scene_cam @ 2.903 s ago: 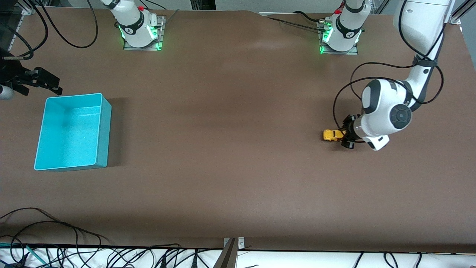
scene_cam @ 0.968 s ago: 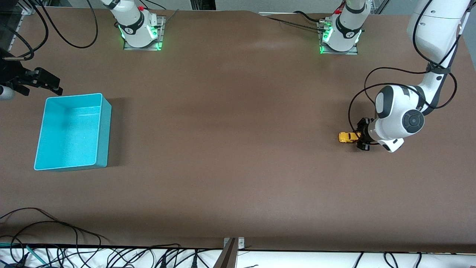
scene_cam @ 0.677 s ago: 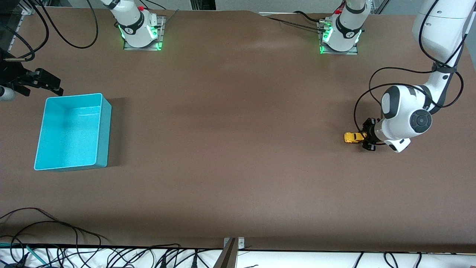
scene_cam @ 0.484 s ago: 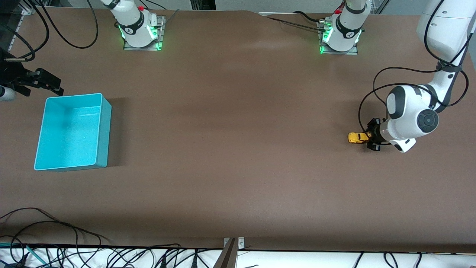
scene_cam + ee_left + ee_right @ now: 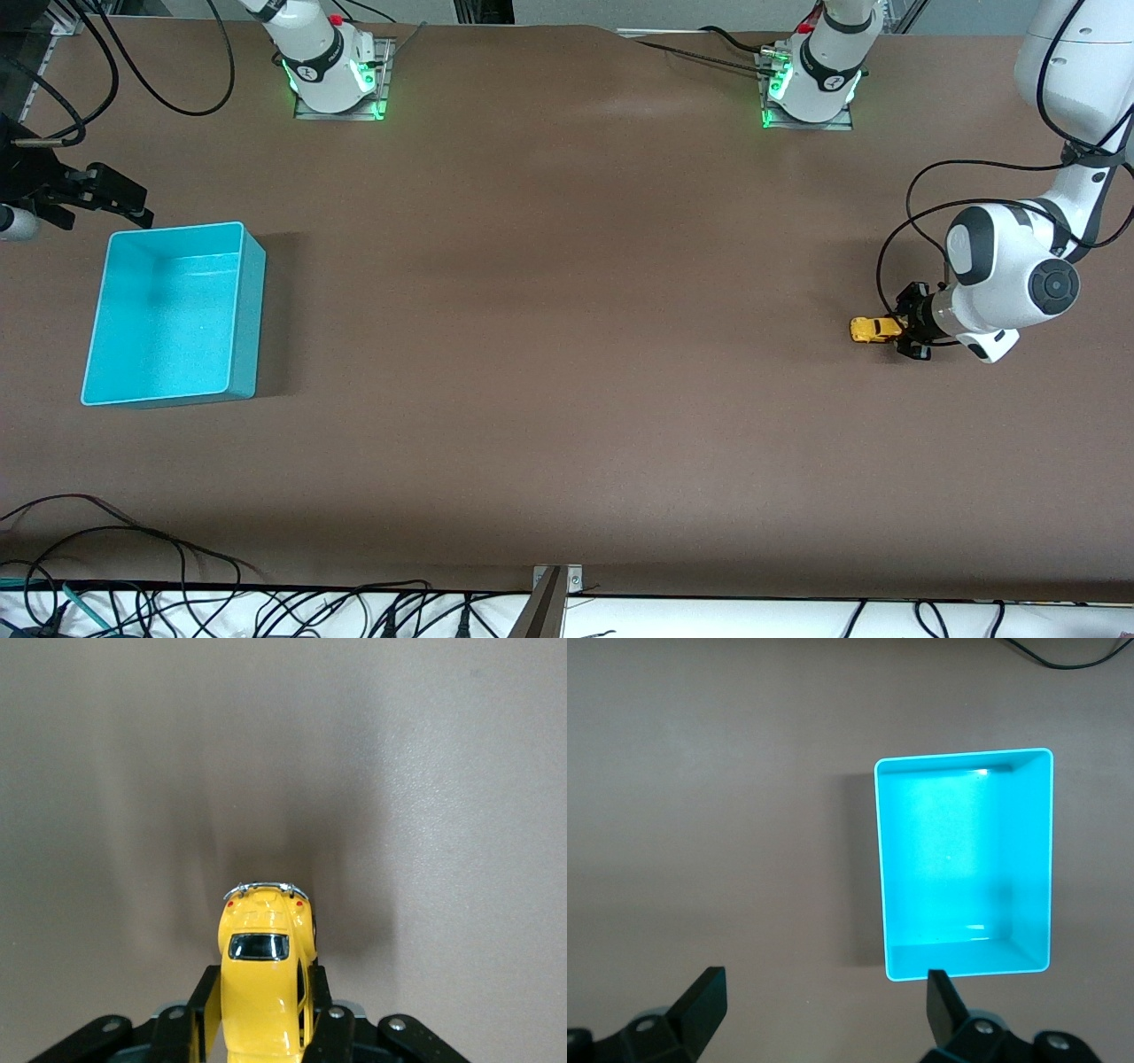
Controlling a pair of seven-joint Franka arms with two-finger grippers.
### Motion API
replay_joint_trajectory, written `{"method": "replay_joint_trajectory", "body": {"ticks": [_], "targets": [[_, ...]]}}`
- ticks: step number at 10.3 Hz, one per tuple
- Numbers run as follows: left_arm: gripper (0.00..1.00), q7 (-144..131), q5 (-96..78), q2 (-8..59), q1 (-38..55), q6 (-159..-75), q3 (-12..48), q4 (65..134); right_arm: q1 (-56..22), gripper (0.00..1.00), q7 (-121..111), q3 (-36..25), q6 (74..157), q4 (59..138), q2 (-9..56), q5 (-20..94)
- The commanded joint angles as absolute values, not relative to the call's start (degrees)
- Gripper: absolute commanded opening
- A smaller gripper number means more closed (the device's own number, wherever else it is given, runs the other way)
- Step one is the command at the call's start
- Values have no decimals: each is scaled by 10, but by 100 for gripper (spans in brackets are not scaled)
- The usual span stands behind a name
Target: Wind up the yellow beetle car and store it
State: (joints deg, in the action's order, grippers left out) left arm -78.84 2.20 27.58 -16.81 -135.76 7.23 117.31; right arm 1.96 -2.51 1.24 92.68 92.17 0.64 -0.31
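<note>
Where the front view shows the left arm's end of the table, the left gripper (image 5: 905,330) is clamped on the car (image 5: 874,329), with bare tabletop (image 5: 567,354) stretching to the bin (image 5: 252,310) (well apart, at the right arm's end). Its wrist view shows both fingers (image 5: 205,1010) pressed against the car's (image 5: 263,979) sides. From the right wrist, the waiting right gripper (image 5: 824,1014) is spread wide and empty, above the table near the bin's (image 5: 881,868) rim.

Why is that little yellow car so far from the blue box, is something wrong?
Nothing looks wrong. The left gripper grips the yellow beetle car, upright on the table. The empty turquoise bin sits square at the right arm's end.
</note>
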Motion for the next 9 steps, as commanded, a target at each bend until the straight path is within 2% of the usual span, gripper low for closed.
{"method": "replay_joint_trajectory", "body": {"ticks": [1,3,4,5,9], "targets": [[0,-784,47,344,-171,-1394,68,1157,21,100,-33,12,921,908,11,5],[0,-783,47,344,-171,-1390,68,1157,21,100,-33,12,921,908,11,5],[61,-783,47,341,-174,-1389,69,1156,21,100,-34,12,921,908,11,5],[78,-777,47,339,-173,-1388,69,1156,21,100,-33,11,921,909,11,5],[81,-780,47,336,-173,-1387,69,1157,22,100,-33,11,923,908,11,4]]}}
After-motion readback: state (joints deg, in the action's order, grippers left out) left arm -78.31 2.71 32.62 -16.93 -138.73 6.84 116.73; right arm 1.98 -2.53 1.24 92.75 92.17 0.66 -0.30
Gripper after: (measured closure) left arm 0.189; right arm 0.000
